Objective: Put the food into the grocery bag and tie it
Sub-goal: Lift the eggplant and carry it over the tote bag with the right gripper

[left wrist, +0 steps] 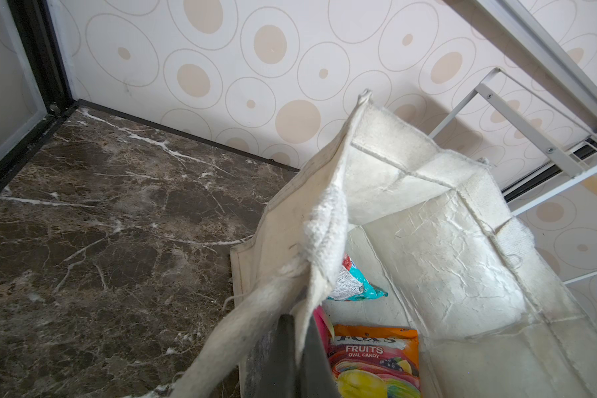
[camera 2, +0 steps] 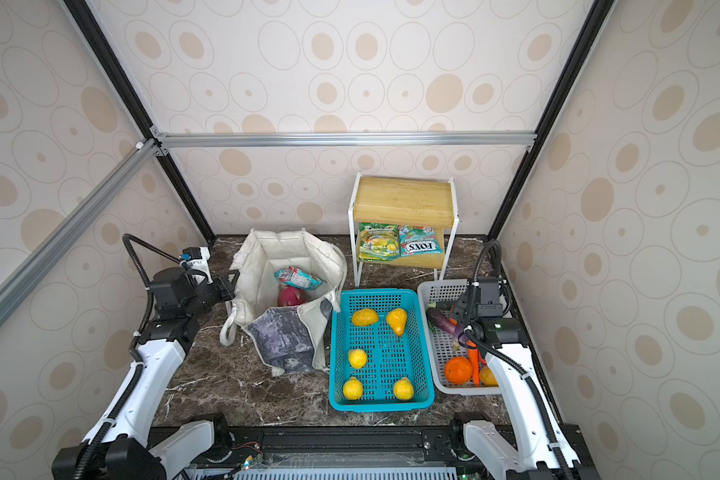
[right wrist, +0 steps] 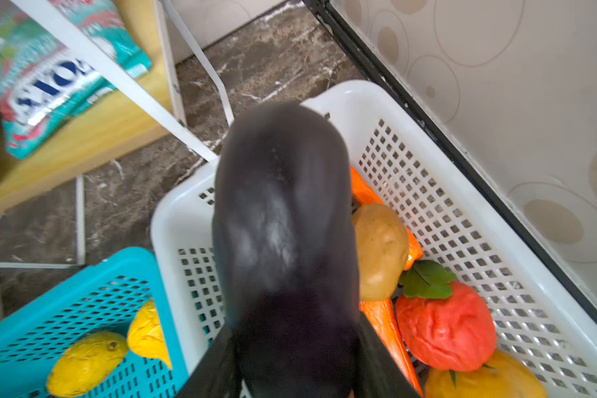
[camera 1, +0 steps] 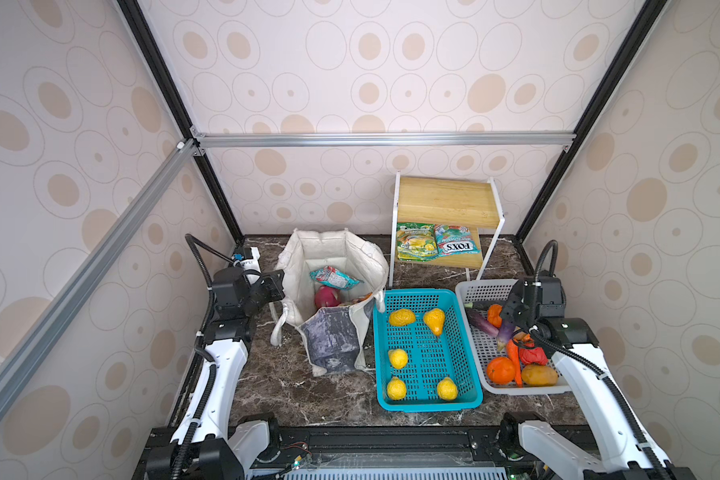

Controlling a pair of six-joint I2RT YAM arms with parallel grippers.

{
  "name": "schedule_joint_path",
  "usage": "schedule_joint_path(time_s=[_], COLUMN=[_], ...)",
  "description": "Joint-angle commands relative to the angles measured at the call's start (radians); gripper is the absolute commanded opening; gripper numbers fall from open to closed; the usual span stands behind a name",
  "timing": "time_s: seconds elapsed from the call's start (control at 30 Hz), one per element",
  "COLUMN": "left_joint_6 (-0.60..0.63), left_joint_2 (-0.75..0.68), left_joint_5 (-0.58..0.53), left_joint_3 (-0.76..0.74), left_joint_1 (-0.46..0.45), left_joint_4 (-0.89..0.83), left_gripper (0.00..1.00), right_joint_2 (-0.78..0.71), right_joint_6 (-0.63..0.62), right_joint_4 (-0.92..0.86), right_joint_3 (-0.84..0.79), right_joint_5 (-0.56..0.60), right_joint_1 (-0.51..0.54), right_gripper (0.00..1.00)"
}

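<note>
My left pincer point(left wrist: 296, 323) is pinching the bag point(left wrist: 428, 241) rim while my right pincer point(right wrist: 294, 325) is clamping an eggplant point(right wrist: 283, 206), which probably needs lifting in next.

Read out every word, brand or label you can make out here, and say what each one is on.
"FRUITS OVAL CANDY", under a partly hidden "FOX'S": orange packet inside the grocery bag.
"FOX'S": teal packet on the rack's lower shelf.
Green-yellow packet beside it: print too small to read.
Crinkled teal packet in the bag: print too blurred to read.

Marble tabletop point(camera 1: 275, 390): grocery bag point(camera 1: 333, 336); teal basket point(camera 1: 429, 405); white basket point(camera 1: 528, 390); rack point(camera 1: 445, 199)
</note>
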Motion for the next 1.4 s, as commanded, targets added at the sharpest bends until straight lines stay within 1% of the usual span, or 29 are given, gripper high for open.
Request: schedule_joint_path(time_s=[0.0, 0.07, 0.17, 0.3, 0.33, 0.43, 0.53, 0.6, 0.7, 0.8, 1.0, 1.17, 1.27, 1.37], left_joint_6=[0.019, 0.017, 0.016, 0.014, 0.014, 0.012, 0.011, 0.008, 0.006, 0.001, -0.004, -0.004, -0.004, -0.005], left_joint_2=[-0.026, -0.026, -0.023, -0.023, -0.025, -0.024, -0.024, -0.026, -0.026, -0.025, -0.020, -0.017, -0.018, -0.019], left_joint_5=[0.005, 0.007, 0.009, 0.014, 0.013, 0.018, 0.026, 0.032, 0.038, 0.045, 0.058, 0.058, 0.059, 0.059], left_joint_3=[0.005, 0.005, 0.003, 0.004, 0.003, 0.003, 0.000, -0.001, -0.003, -0.006, -0.009, -0.008, -0.010, -0.009], left_joint_1=[0.005, 0.005, 0.005, 0.005, 0.006, 0.005, 0.005, 0.005, 0.005, 0.005, 0.005, 0.006, 0.006, 0.005], left_joint_4=[0.023, 0.024, 0.026, 0.027, 0.028, 0.031, 0.036, 0.039, 0.044, 0.050, 0.058, 0.056, 0.059, 0.060], left_gripper=[0.00, 0.00, 0.00, 0.00, 0.00, 0.00, 0.00, 0.00, 0.00, 0.00, 0.00, 0.00, 0.00, 0.00], right_joint_2=[-0.029, -0.038, -0.056, -0.043, -0.027, 0.054, 0.168, 0.262, 0.404, 0.539, 0.764, 0.881, 0.912, 0.926], right_joint_6=[0.004, 0.008, 0.024, 0.048, 0.053, 0.065, 0.057, 0.039, 0.015, 0.010, 0.009, 0.025, 0.021, 0.033], right_joint_4=[-0.038, -0.044, -0.036, 0.012, 0.020, 0.050, 0.091, 0.121, 0.148, 0.162, 0.163, 0.138, 0.125, 0.141], right_joint_3=[0.061, 0.085, 0.122, 0.192, 0.213, 0.298, 0.399, 0.489, 0.633, 0.773, 1.008, 1.148, 1.217, 1.278], right_joint_5=[-0.099, -0.124, -0.105, -0.065, -0.049, -0.019, 0.023, 0.042, 0.052, 0.024, -0.050, -0.098, -0.079, -0.115], right_joint_1=[0.011, 0.035, 0.107, 0.254, 0.310, 0.431, 0.551, 0.636, 0.729, 0.782, 0.834, 0.860, 0.870, 0.870], right_gripper=[0.35, 0.35, 0.35, 0.35, 0.35, 0.35, 0.35, 0.35, 0.35, 0.35, 0.35, 0.35, 0.35, 0.35])
